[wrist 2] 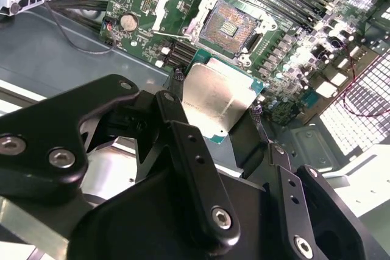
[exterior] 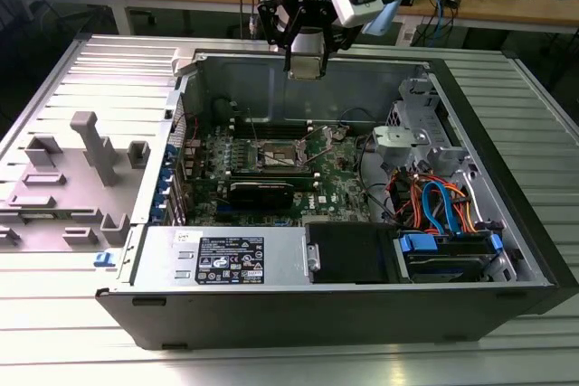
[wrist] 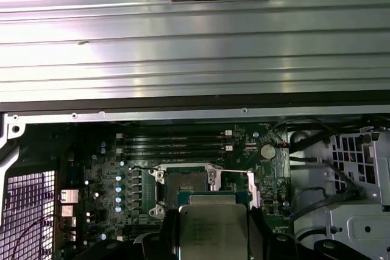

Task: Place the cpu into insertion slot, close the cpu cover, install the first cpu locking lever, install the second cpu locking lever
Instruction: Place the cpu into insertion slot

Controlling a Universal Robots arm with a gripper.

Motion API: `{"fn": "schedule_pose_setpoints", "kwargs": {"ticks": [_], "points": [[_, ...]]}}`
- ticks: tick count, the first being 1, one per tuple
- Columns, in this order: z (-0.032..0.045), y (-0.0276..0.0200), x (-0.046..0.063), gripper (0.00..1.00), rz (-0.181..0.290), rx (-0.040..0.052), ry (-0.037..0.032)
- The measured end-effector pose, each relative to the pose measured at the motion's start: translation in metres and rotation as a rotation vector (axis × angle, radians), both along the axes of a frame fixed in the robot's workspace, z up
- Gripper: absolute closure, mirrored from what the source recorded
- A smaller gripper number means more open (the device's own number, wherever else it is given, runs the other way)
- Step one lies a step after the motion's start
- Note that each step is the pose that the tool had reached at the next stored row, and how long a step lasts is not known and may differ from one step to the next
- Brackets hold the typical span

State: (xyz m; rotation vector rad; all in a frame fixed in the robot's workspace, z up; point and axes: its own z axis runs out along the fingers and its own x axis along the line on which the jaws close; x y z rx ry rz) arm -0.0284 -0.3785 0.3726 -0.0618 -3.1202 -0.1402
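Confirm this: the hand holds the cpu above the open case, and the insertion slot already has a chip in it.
Not right. The second wrist view shows the insertion slot empty, its contacts bare. The hand does hold the cpu above the open case.

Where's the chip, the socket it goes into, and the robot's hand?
cpu (wrist 2: 225, 89), second wrist view, middle of its silver lid.
insertion slot (wrist 2: 230, 27), second wrist view, its dark contact field.
hand (wrist 2: 216, 109), second wrist view, midway between its fingertips, gripping the cpu.
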Motion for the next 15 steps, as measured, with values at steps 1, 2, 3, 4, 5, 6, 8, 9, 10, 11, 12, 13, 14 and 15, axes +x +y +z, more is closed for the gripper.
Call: {"fn": "schedule_pose_setpoints", "kwargs": {"ticks": [1, 2, 3, 4, 5, 6, 8, 9, 10, 11, 12, 13, 14, 15], "points": [[0.0000, 0.0000, 0.0000, 0.45, -0.007, 0.0000, 0.0000], [0.0000, 0.0000, -0.0001, 0.45, -0.019, 0.0000, 0.0000], [0.0000, 0.0000, 0.0000, 0.45, -0.035, 0.0000, 0.0000], [0.0000, 0.0000, 0.0000, 0.45, -0.049, 0.0001, 0.0000], [0.0000, 0.0000, -0.0001, 0.45, -0.059, 0.0001, 0.0000], [0.0000, 0.0000, 0.0000, 0.45, -0.077, 0.0000, -0.0001], [0.0000, 0.0000, -0.0001, 0.45, -0.102, 0.0000, 0.0000], [0.0000, -0.0001, -0.0001, 0.45, -0.111, 0.0001, 0.0000], [0.0000, -0.0002, -0.0001, 0.45, -0.115, 0.0002, 0.0000], [0.0000, -0.0008, -0.0001, 0.45, -0.115, 0.0001, -0.0001], [0.0000, -0.0014, -0.0001, 0.45, -0.115, 0.0000, 0.0000], [0.0000, -0.0022, -0.0001, 0.45, -0.115, 0.0001, -0.0001], [0.0000, -0.0029, -0.0001, 0.45, -0.115, 0.0000, 0.0000], [0.0000, -0.0043, -0.0001, 0.45, -0.115, 0.0000, 0.0000]]}}
